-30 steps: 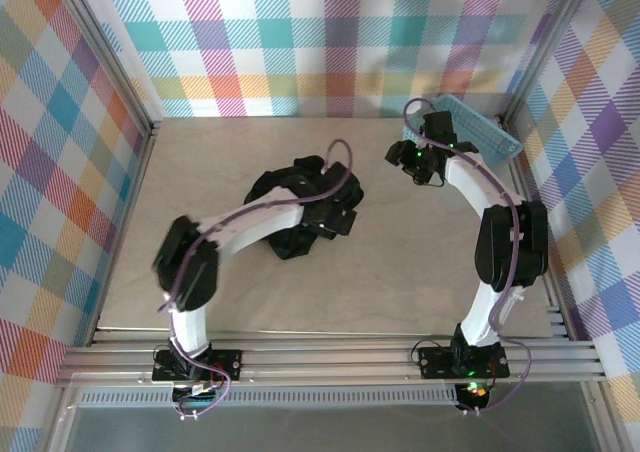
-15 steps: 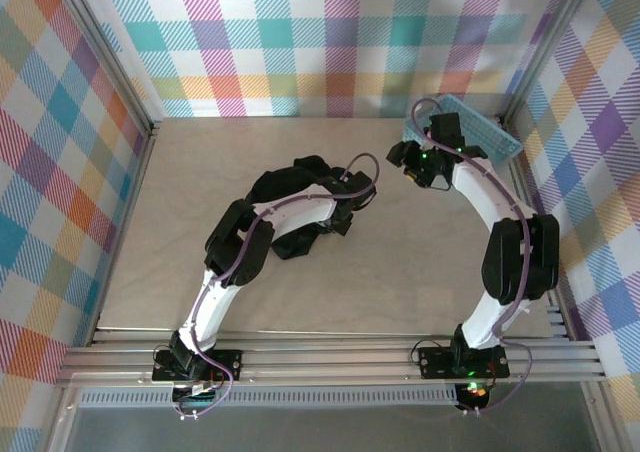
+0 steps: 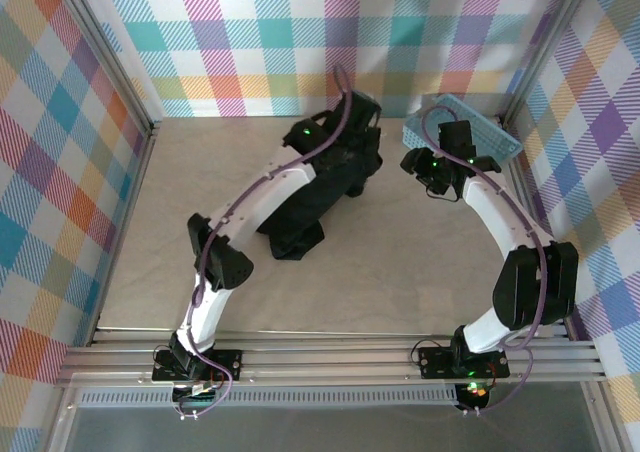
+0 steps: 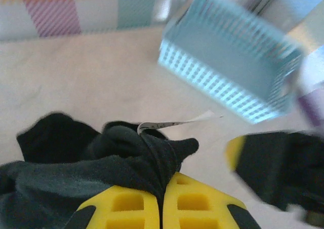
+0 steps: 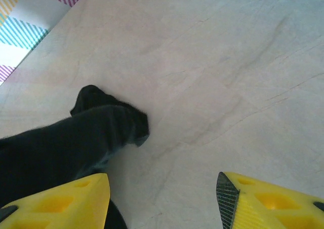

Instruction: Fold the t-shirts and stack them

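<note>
I have the left gripper [image 4: 163, 191] pinched tight on a bunched fold of the black t-shirt [image 4: 66, 160]; in the left wrist view its two yellow fingers [image 4: 121, 208] sit pressed together with cloth squeezed up between them, and a small white tag [image 4: 174, 121] pokes out of the top of the bunch. From the top camera the left arm reaches far across the table [image 3: 140, 242] toward the back wall; the t-shirt [image 3: 300, 212] runs from under that wrist down toward the middle of the table, rumpled rather than spread flat, with its lower end lying on the surface. The blue basket [image 3: 492, 134] sits in the far right corner, tilted; in the left wrist view it [image 4: 228, 69] is beyond the pinched cloth and clear of it. The right gripper [image 5: 162, 201] stands fairly wide with nothing between its fingers [image 5: 263, 203]; under it I see bare table, and a dark end of the t-shirt [image 5: 66, 140] comes in from the left, just beside the left-hand finger and not between the two. From above, the right gripper [image 3: 428, 167] is just in front of the basket and close to the left wrist; I cannot tell whether it touches the cloth.
</note>
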`<state>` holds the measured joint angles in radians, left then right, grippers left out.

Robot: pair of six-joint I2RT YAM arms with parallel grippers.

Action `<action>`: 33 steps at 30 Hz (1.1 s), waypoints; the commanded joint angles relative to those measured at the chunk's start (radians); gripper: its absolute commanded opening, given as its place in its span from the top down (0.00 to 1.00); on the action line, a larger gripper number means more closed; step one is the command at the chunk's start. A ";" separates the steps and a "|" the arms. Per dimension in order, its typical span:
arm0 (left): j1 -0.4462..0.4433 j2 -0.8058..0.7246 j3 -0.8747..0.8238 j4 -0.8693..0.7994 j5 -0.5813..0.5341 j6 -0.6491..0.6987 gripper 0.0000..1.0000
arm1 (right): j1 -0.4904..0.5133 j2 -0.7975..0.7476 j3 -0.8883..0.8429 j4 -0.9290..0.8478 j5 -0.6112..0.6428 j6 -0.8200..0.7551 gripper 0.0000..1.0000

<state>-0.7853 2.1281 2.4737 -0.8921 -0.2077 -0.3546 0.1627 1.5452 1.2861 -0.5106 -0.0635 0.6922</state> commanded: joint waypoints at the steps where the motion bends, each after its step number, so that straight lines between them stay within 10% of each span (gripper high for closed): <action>1: 0.073 -0.135 0.053 -0.016 0.041 -0.114 1.00 | -0.003 -0.008 -0.005 -0.013 -0.013 0.011 0.42; 16: 0.341 -0.678 -0.725 0.291 0.335 -0.256 1.00 | 0.071 0.140 -0.117 0.417 -0.340 0.495 0.19; 33: 0.361 -0.839 -0.928 0.292 0.307 -0.232 1.00 | 0.222 0.408 -0.006 0.485 -0.399 0.919 0.27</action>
<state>-0.4397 1.3140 1.5543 -0.6487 0.0959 -0.5907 0.3801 1.9060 1.2385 -0.0341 -0.4248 1.5116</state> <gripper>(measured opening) 0.064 0.742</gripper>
